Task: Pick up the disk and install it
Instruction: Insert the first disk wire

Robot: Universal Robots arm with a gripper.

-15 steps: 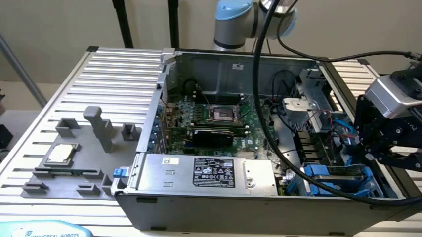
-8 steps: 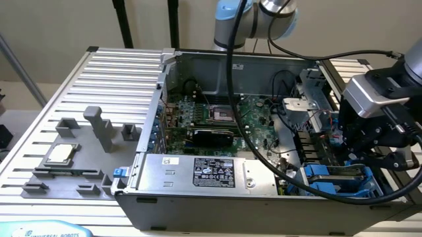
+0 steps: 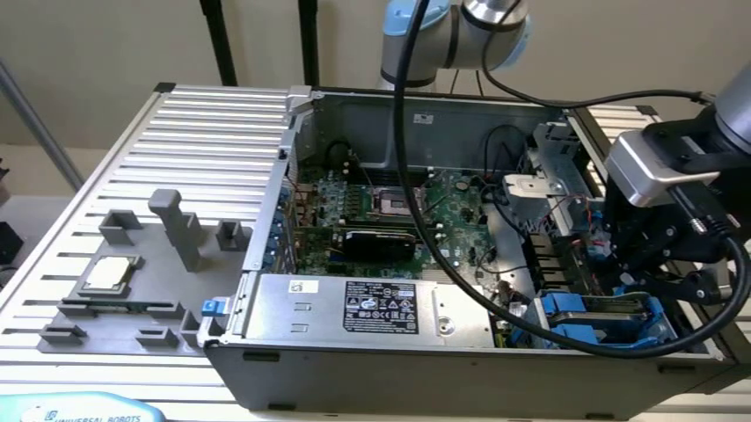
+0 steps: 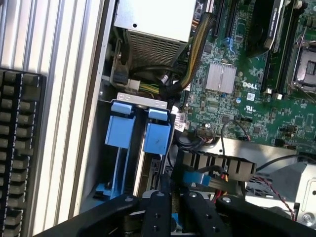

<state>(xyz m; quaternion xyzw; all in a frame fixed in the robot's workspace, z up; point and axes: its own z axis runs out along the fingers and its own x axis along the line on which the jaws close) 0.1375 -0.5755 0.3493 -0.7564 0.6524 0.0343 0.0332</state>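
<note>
The disk [image 4: 157, 138] stands on edge in the drive bay of the open computer case [image 3: 294, 167], its bright blue carrier tab facing out and its grey body running back toward my fingers. My gripper [image 4: 170, 197] sits at the disk's rear end, its black fingers [image 4: 157, 217] close together and shut on the thin edge. In the exterior view the gripper [image 3: 639, 277] hangs over the drive bay [image 3: 599, 321] in the case's corner at the exterior view's right.
A second blue carrier [image 4: 120, 131] fills the neighbouring slot. Beside the bay lie the grey power supply box [image 3: 352, 308], the green motherboard [image 3: 388, 211] and loose cables [image 4: 197, 54]. A grey fixture [image 3: 129, 299] with a small silver chip [image 3: 108, 274] stands outside the case.
</note>
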